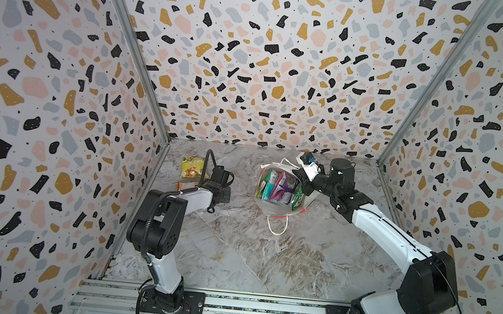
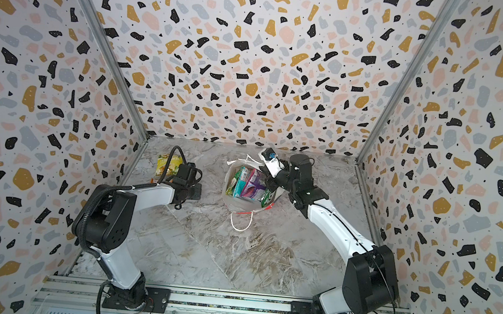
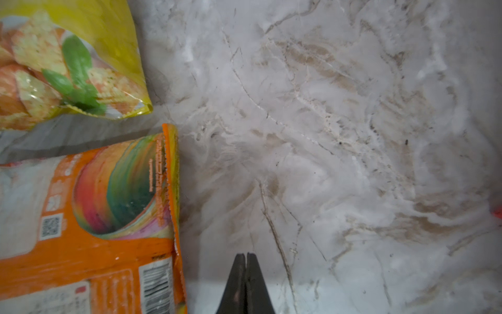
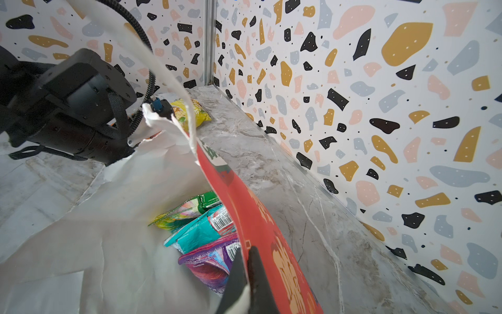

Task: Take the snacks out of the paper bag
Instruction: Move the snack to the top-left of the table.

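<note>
Right gripper [image 4: 247,258] is clamping the paper bag [image 4: 260,212] wall; other snacks [image 1: 278,187] are sitting inside. Left gripper [image 3: 245,261] is hovering closed, empty, beside the orange packet [image 3: 89,217] and yellow packet [image 3: 68,62] on the table [image 3: 326,136].

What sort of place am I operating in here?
Most likely a purpose-built robot test booth, not a real home or shop. Terrazzo-print panels close in three sides. The marble-look tabletop is the whole floor of the box. A bare aluminium rail and corner posts frame it.
</note>
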You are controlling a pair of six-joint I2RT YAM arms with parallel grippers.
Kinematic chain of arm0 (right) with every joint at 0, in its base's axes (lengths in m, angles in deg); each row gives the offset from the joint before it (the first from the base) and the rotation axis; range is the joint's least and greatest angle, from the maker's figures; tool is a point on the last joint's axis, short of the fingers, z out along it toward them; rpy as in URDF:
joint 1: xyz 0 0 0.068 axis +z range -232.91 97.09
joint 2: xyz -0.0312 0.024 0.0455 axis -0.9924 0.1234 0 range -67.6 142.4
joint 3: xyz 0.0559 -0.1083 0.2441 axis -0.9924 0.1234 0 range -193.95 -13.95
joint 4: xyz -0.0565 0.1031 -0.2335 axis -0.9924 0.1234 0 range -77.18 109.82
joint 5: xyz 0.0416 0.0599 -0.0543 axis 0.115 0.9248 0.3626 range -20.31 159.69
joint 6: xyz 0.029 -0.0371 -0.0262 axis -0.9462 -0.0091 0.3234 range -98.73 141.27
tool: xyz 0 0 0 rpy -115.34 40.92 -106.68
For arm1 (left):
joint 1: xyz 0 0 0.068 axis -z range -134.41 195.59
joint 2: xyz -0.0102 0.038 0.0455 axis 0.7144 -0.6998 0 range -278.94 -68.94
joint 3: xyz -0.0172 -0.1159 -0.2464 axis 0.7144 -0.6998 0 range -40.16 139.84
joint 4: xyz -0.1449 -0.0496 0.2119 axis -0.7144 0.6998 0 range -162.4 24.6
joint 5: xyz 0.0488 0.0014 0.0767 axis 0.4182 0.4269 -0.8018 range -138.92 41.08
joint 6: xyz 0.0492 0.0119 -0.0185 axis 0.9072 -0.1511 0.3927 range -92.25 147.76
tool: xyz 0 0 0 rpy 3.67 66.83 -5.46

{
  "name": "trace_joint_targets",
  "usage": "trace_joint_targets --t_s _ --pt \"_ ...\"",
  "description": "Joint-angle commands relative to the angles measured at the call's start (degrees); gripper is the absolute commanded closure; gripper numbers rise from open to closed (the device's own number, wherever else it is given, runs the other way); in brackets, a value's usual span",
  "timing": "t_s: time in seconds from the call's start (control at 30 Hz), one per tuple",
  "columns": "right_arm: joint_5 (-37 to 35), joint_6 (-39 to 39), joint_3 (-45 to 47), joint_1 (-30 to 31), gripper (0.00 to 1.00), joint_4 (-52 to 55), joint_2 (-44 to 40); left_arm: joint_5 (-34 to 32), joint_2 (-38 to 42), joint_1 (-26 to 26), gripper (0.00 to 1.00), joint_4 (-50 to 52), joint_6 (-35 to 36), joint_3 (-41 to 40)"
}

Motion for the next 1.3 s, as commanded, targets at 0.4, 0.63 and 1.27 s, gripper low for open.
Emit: trace_joint_targets --t_s 0.4,0.63,1.27 --pt "-0.61 -0.68 0.2 -0.69 1.0 -0.81 -2.65 -4.29 -0.79 -4.61 0.98 1.7 1.09 -1.63" --pt "-0.4 -0.69 0.28 -0.69 1.0 -0.78 -2.82 -5.52 0.96 -4.68 0.98 2.48 1.53 -2.01" --pt "-3.0 3.22 -0.9 2.5 1.0 2.99 -2.3 -5.82 30.63 10.72 0.87 -0.38 1.63 -1.26"
